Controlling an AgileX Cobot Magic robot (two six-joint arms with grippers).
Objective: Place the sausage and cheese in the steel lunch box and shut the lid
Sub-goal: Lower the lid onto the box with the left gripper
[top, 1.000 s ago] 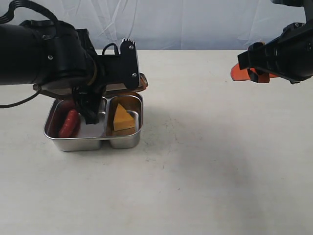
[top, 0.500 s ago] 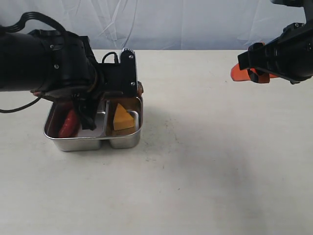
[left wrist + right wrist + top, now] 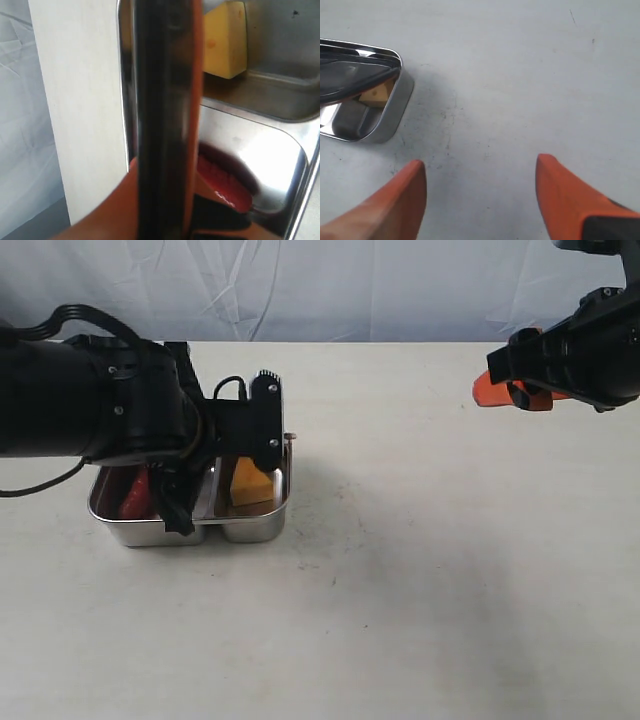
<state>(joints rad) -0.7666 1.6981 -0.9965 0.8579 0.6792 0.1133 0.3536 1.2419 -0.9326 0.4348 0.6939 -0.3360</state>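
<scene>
Tightly, left pincer holds lid above steel lunch box; right pincer gapes empty.

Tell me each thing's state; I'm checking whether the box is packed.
sausage: in one compartment of the box.
cheese: in the other compartment.
box: uncovered, both compartments filled.
lid: gripped, tilted over the box, not seated.
left gripper: shut on lid.
right gripper: open, empty.
</scene>
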